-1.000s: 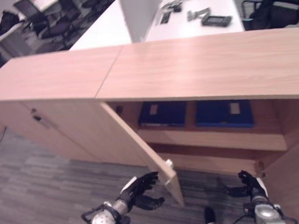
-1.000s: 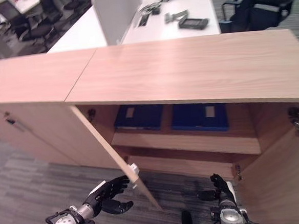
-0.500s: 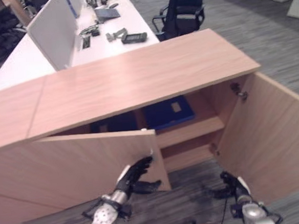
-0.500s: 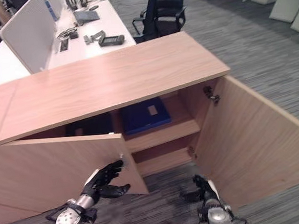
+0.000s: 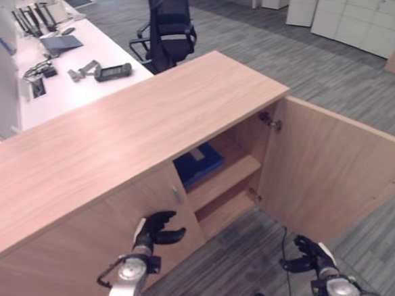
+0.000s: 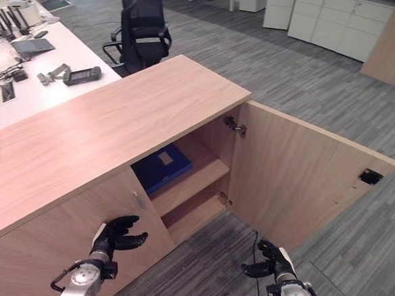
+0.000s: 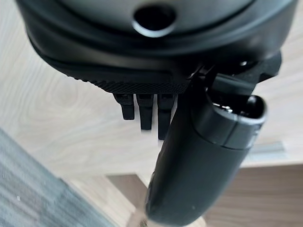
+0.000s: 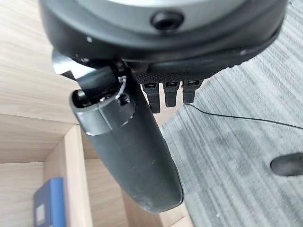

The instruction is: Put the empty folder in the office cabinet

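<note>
While the cabinet (image 5: pixel 135 132) stands with its right door (image 5: pixel 335 172) swung wide, the left eye view shows its left door (image 5: pixel 90 257) almost closed, and the left hand (image 5: pixel 153 234) is at the face of this door near its free edge, with fingers relaxed and holding nothing. The blue folder (image 5: pixel 197 163) lies flat on the upper shelf (image 5: pixel 227 180) inside, above and to the right of that hand. The right hand (image 5: pixel 312 256) hangs low over the carpet in front of the open door, well apart from the folder.

From the right eye view the same layout appears: the folder is already in the cabinet, its long axis running into the depth of the shelf. The left hand is the nearer one to it, but the left door is between them.

Looking through the left wrist view, the fingers (image 7: pixel 144 111) point towards the pale wood of the door and grip nothing; whether they touch the wood I cannot tell.

Seen from the right wrist view, the right hand is also loose and empty, and the folder shows past it on the shelf. I judge that the placing is done and the coming move is only to close the doors, the left first.
</note>
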Available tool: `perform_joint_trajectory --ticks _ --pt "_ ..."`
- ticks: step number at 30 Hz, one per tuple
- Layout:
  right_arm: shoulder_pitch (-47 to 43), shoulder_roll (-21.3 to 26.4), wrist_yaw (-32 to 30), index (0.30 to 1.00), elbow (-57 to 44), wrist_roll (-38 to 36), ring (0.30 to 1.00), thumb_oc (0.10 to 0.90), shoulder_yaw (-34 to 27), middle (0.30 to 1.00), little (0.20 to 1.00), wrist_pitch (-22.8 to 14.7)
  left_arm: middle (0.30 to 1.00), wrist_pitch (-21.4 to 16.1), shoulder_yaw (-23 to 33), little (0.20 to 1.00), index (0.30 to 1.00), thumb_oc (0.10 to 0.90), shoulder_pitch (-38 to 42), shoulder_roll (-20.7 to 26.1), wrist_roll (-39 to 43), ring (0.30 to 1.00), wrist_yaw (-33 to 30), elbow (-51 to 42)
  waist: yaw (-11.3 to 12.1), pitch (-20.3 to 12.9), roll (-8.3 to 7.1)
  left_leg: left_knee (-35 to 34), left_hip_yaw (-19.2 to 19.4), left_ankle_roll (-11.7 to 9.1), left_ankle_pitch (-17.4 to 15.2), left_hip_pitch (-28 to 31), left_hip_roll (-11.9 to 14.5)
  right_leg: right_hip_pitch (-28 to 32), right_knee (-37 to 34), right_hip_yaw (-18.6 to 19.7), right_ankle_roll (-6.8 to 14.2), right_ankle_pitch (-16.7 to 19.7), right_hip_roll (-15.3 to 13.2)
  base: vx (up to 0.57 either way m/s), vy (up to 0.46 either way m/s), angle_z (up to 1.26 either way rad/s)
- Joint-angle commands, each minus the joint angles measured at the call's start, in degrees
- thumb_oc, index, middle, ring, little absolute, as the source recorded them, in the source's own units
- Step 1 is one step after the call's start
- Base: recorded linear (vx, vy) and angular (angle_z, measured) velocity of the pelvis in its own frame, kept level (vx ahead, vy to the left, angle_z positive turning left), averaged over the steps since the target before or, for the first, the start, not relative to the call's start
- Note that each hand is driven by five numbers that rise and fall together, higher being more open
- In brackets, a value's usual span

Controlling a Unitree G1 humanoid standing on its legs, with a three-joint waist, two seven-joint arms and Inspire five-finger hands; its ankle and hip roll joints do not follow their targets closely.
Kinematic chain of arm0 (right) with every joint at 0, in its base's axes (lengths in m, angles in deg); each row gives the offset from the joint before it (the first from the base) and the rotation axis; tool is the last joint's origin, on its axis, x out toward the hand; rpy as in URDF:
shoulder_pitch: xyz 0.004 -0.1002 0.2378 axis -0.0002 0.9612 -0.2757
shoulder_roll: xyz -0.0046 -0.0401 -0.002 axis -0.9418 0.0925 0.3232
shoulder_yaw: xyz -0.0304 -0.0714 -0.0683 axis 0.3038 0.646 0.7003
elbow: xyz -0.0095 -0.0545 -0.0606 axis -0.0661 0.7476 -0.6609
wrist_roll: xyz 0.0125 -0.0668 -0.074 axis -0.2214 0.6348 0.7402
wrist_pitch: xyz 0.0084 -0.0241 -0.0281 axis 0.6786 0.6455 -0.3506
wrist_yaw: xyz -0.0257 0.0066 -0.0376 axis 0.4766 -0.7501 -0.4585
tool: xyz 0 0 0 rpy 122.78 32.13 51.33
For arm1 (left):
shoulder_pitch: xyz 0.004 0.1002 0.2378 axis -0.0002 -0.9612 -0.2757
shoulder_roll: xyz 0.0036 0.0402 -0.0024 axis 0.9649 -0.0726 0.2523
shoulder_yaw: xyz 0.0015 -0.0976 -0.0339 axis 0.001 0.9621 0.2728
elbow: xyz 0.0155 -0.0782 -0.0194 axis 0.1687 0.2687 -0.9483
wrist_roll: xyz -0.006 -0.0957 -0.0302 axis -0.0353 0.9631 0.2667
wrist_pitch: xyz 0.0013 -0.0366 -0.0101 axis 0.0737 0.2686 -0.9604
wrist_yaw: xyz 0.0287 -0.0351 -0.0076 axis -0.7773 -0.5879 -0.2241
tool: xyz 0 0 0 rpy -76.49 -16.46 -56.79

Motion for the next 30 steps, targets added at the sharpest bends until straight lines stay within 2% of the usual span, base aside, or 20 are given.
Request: perform_joint_trajectory --ticks 1,8,12,13,14,15,16,18,19,21,22,23,26,30 --pt "-1.2 2.7 -0.1 0.900 -3.9 0.6 0.900 0.800 -0.9 0.900 0.900 -3.9 0.900 -6.0 6.2 0.900 0.900 0.800 12.2 5.2 3.7 0.900 -5.7 3.3 -0.3 -4.9 -0.09 0.0 1.9 -2.8 -4.4 0.7 1.6 -1.0 5.4 -3.6 3.1 -7.0 -0.2 0.03 0.075 -0.06" --pt "-0.5 2.7 0.9 0.900 -4.0 0.7 0.900 0.800 -0.9 0.900 0.900 -3.9 0.900 -5.5 6.0 0.900 0.900 0.800 13.8 6.2 2.3 0.900 -5.5 5.5 -1.0 -5.2 -0.55 0.0 3.4 -2.3 -5.4 1.6 1.4 -1.9 6.3 -3.9 4.2 -6.6 -1.0 0.01 0.061 -0.13" --pt "-0.5 2.1 0.6 0.900 -3.5 0.4 0.900 0.800 -1.9 0.900 0.900 -4.0 0.900 -5.7 5.3 0.900 0.900 0.800 11.5 5.1 1.0 0.900 -5.1 2.1 -0.9 -4.6 -0.63 0.0 4.1 -1.8 -5.7 1.6 1.3 -3.6 8.8 -4.8 4.5 -6.7 -0.8 -0.03 0.022 -0.11" --pt "-1.7 1.5 -0.1 0.900 -3.1 0.6 0.900 0.800 -2.4 0.900 0.900 -3.9 0.900 -5.8 4.5 0.900 0.900 0.800 9.7 3.9 0.5 0.900 -4.9 -1.3 0.0 -3.0 -0.17 0.1 4.9 -1.7 -5.6 1.4 1.9 -6.4 12.5 -9.5 5.1 -6.3 -1.5 -0.08 0.003 -0.09" --pt "-1.7 1.5 -0.1 0.900 -3.1 0.6 0.900 0.800 -2.4 0.900 0.900 -3.9 0.900 -5.7 4.5 0.900 0.900 0.800 9.7 3.9 0.5 0.900 -5.0 -1.4 -0.1 -3.0 -0.17 0.1 4.8 -1.7 -5.6 1.3 1.8 -6.6 12.8 -9.5 5.1 -6.5 -1.6 -0.11 -0.018 -0.09" --pt "-2.3 1.2 -0.3 0.900 -3.3 0.8 0.900 0.800 -2.7 0.900 0.900 -3.9 0.900 -5.8 4.6 0.900 0.900 0.800 8.4 3.4 0.4 0.900 -4.7 -3.6 1.0 -2.3 0.13 0.1 5.7 -1.8 -5.6 1.2 2.2 -7.7 14.0 -14.5 5.5 -6.0 -3.1 -0.09 -0.040 -0.38" --pt "-2.6 1.0 -0.6 0.900 -3.2 1.0 0.900 0.800 -3.0 0.900 0.900 -4.0 0.900 -5.7 4.5 0.900 0.900 0.800 6.5 2.8 0.3 0.900 -4.1 -5.7 2.2 -1.9 0.57 0.3 7.0 -2.0 -5.6 0.8 2.6 -8.1 15.2 -21.5 5.5 -6.1 -5.5 -0.13 -0.065 -0.70" --pt "-2.5 0.6 -0.4 0.900 -3.5 1.8 0.900 0.800 -3.5 0.900 0.900 -3.8 0.900 -5.6 5.1 0.900 0.900 0.800 2.0 2.0 -0.1 0.900 -2.6 -9.4 3.3 -2.0 0.79 0.6 9.0 -2.1 -5.6 0.6 3.3 -7.1 16.3 -30.5 4.3 -6.1 -9.2 -0.08 -0.113 -1.00" --pt "-2.6 0.3 0.0 0.900 -3.1 2.4 0.900 0.800 -3.8 0.900 0.900 -3.5 0.900 -5.4 4.4 0.900 0.900 0.800 -1.8 1.0 -0.6 0.900 -0.5 -11.8 3.8 -2.5 0.19 0.8 10.0 -2.1 -5.7 0.7 3.1 -6.2 14.4 -31.1 4.2 -5.5 -9.8 -0.01 -0.110 -0.87" --pt "-2.4 0.3 0.0 0.900 -3.2 2.4 0.900 0.800 -3.7 0.900 0.900 -3.5 0.900 -5.3 4.4 0.900 0.900 0.800 -2.1 1.0 -0.6 0.900 -0.5 -12.0 3.9 -2.6 0.20 0.8 10.2 -2.1 -5.7 0.7 3.2 -6.1 14.1 -30.9 4.3 -5.3 -9.7 0.02 -0.093 -0.61" --pt "-2.7 0.7 -0.2 0.900 -2.9 2.4 0.900 0.800 -4.2 0.900 0.900 -3.3 0.900 -5.5 3.8 0.900 0.900 0.800 -3.3 0.3 -0.5 0.900 0.5 -13.7 4.3 -2.9 0.13 0.8 10.6 -2.6 -5.8 0.5 3.2 -6.3 10.0 -28.5 4.9 -3.1 -10.4 0.03 -0.229 -0.46" --pt "-3.3 0.9 -0.4 0.900 -2.5 2.4 0.900 0.800 -4.5 0.900 0.900 -3.2 0.900 -5.4 3.3 0.900 0.900 0.800 -3.6 -0.1 -0.1 0.900 0.8 -14.2 3.9 -2.5 0.59 0.5 10.4 -3.3 -5.8 0.6 4.0 -8.5 8.5 -27.6 5.7 -0.8 -11.9 0.06 -0.294 -0.52" --pt "-3.9 1.1 -0.1 0.900 -2.0 3.0 0.900 0.800 -4.8 0.900 0.900 -2.5 0.900 -5.4 2.4 0.900 0.900 0.800 -4.5 -0.7 -0.6 0.900 1.3 -15.1 3.1 -1.4 1.28 0.2 10.8 -5.0 -6.5 2.0 6.4 -13.5 6.0 -27.0 6.9 2.4 -14.5 0.16 -0.284 -0.45" --pt "-2.3 1.6 0.2 0.900 -1.2 3.1 0.900 0.800 -5.9 0.900 0.900 -2.2 0.900 -5.3 1.7 0.900 0.900 0.800 -6.6 -1.0 -1.1 0.900 2.5 -14.0 2.5 -1.4 -0.41 0.4 11.0 -6.9 -7.4 4.8 7.5 -12.7 4.6 -26.4 8.4 4.7 -15.6 0.16 -0.297 -0.14"
